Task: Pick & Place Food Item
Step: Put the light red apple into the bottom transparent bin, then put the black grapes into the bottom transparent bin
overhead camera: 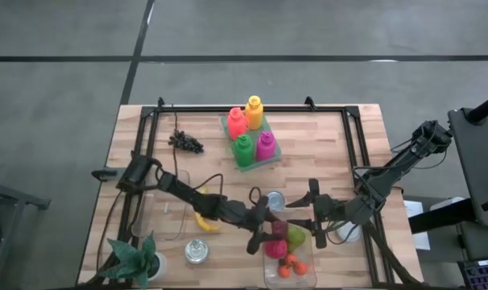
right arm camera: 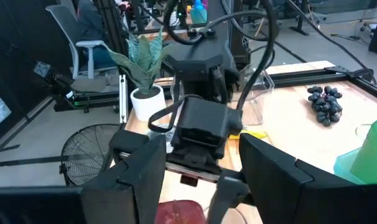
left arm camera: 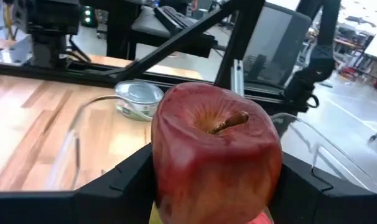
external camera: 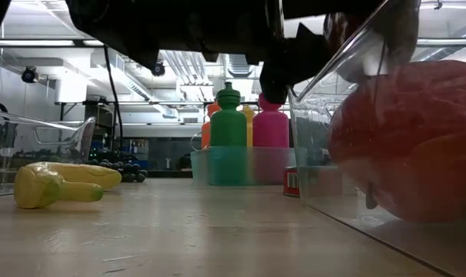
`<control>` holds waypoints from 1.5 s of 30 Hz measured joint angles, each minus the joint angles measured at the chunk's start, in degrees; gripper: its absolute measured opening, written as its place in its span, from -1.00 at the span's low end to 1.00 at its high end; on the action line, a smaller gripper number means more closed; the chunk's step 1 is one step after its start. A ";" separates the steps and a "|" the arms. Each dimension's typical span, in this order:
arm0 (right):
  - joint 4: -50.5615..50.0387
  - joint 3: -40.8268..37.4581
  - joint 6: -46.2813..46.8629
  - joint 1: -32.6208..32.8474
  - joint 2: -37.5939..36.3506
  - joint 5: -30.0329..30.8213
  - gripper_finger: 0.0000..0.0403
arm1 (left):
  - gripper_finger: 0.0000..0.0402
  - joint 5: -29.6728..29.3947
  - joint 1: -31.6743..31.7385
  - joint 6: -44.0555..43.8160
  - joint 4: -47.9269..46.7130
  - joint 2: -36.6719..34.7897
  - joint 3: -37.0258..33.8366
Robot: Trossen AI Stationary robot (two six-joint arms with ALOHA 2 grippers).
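Observation:
A red apple [left arm camera: 216, 149] sits between the fingers of my left gripper [overhead camera: 268, 229], which is shut on it inside the open top of a clear plastic container [overhead camera: 270, 274] near the table's front edge. The low view shows the apple [external camera: 406, 138] through the container's wall. A pink item [overhead camera: 276, 248], a green one [overhead camera: 297, 235] and small orange ones [overhead camera: 288, 266] lie in the same container. My right gripper [overhead camera: 315, 216] hangs open just right of the container, facing the left gripper, with nothing between its fingers [right arm camera: 145, 174]. My left gripper pinches the apple by its two opposite sides [left arm camera: 165, 168] between its two fingers. The fingers come in nearly level from the table's left. The apple lies tipped over, its stem [left arm camera: 229, 122] pointing back toward the wrist. Whether it rests on the food below, I cannot tell.
A yellow banana [overhead camera: 202, 217] lies left of the container, beside a second clear container [overhead camera: 167, 211]. A tin [overhead camera: 275, 200] stands behind, and a jar [overhead camera: 197, 251] and a potted plant [overhead camera: 135, 258] at the front left. Grapes [overhead camera: 185, 142] and a tray of coloured bottles [overhead camera: 252, 133] are at the back.

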 joint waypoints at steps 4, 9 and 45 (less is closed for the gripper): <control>-0.07 0.00 0.00 0.00 0.00 0.00 -0.01 | 0.19 0.04 0.49 -2.31 -0.61 -0.15 -0.04; -0.16 0.00 0.00 0.00 0.00 0.00 -0.01 | 0.20 3.07 0.76 -3.08 -0.48 -0.15 -0.02; -0.24 0.00 0.00 -0.04 0.00 0.00 -0.01 | 0.95 4.09 1.29 -3.76 -13.74 -8.33 -0.24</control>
